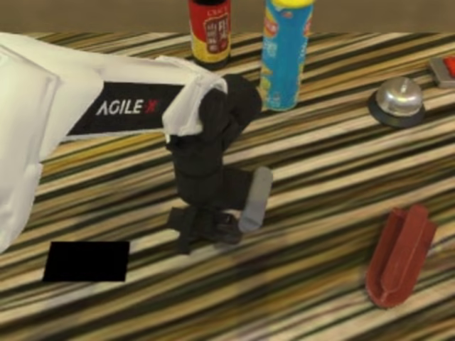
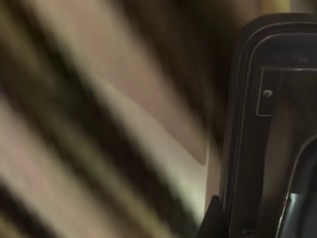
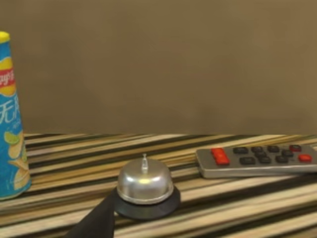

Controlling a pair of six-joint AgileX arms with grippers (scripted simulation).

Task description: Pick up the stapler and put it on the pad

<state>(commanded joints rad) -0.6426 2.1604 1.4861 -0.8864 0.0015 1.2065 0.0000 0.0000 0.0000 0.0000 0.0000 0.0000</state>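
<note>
The stapler (image 1: 253, 199) is black with a grey strip and lies lengthwise near the table's middle. My left gripper (image 1: 207, 229) reaches down right beside it, low over the table. The left wrist view shows the stapler (image 2: 270, 124) very close, with one dark fingertip (image 2: 213, 220) against its side. The other finger is hidden, and the jaws look shut on the stapler. The pad (image 1: 87, 261), a flat black rectangle, lies at the front left, apart from the gripper. My right gripper (image 3: 141, 230) is parked outside the top view, open and holding nothing.
A red-labelled bottle (image 1: 210, 32) and a blue chip can (image 1: 286, 53) stand at the back, just behind my left arm. At the back right are a silver bell (image 1: 398, 99) and a grey remote (image 1: 444, 71). A dark red elongated object (image 1: 400, 256) lies at the front right.
</note>
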